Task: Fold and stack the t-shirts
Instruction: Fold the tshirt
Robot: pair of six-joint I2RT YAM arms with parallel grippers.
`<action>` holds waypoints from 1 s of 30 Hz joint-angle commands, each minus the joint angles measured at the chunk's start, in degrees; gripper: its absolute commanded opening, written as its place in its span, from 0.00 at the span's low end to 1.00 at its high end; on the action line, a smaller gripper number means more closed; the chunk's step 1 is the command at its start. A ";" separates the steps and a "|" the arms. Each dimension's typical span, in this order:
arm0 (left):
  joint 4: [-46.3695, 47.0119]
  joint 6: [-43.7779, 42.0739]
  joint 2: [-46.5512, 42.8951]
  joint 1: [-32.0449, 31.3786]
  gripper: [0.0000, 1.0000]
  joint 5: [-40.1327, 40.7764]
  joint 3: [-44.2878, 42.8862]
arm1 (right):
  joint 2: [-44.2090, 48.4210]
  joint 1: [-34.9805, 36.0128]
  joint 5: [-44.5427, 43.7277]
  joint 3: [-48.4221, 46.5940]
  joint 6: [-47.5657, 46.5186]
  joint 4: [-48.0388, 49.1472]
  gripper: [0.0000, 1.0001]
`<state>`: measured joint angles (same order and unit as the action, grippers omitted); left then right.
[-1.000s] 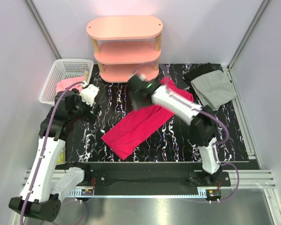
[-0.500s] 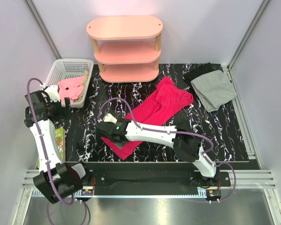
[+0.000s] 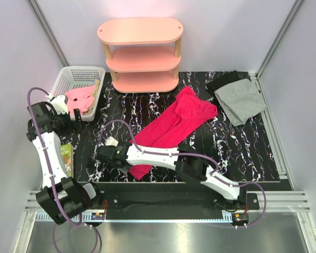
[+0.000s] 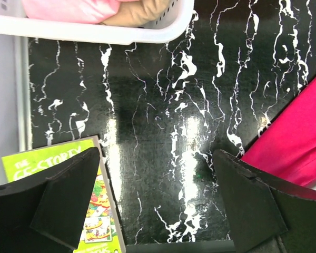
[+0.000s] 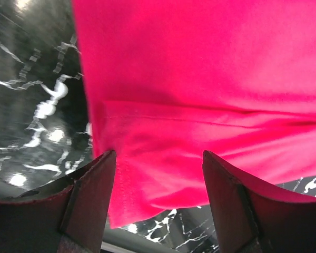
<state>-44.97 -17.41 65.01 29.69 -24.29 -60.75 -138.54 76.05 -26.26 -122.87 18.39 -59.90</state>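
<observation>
Hem of the red t-shirt [image 5: 200,63] lies just under the right hand [image 5: 158,158], whose fingers stand parted and pinch nothing yet. Best to lower squarely and catch both layers. Wide open and empty, the left hand [image 4: 157,155] hovers over the table [image 4: 163,79]; the grey t-shirt [image 3: 241,100] lies far beyond both.

Passable over bare table [image 3: 126,103] between basket [image 3: 83,68] and red t-shirt [image 3: 184,118], and over the strip between red t-shirt and grey t-shirt [image 3: 241,100]. Blocked at rear centre by pink shelf unit [image 3: 140,55], at rear left by basket, along left edge by book [image 3: 67,155] lying flat.
</observation>
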 commanded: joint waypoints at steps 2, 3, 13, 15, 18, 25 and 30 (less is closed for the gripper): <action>0.94 0.80 2.74 3.69 0.94 -7.15 -3.23 | -1.20 1.03 1.04 -8.17 0.59 -2.67 0.74; 0.59 0.62 3.27 4.31 0.94 -8.21 -3.58 | -1.81 1.12 1.04 -10.00 0.59 -3.29 0.74; -1.00 -2.45 6.09 7.84 0.93 -11.04 -4.73 | -5.07 2.44 3.76 -14.50 1.29 -5.84 0.74; -1.08 -2.63 6.18 7.92 0.93 -11.30 -4.90 | -5.77 2.44 4.72 -14.59 1.21 -5.76 0.74; -1.17 -2.72 6.35 8.28 0.93 -11.65 -5.43 | -6.83 2.44 5.78 -14.42 1.47 -5.58 0.74; -1.79 -3.68 5.83 9.15 0.93 -11.66 -5.87 | -7.89 1.91 6.31 -13.10 1.73 -4.97 0.74; -2.14 -4.56 4.60 9.51 0.93 -11.65 -5.52 | -5.52 -1.16 9.81 -7.66 2.79 -1.64 0.72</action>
<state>-47.75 -20.21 71.37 38.65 -34.11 -64.38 -146.02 77.67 -19.46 -134.39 19.86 -63.64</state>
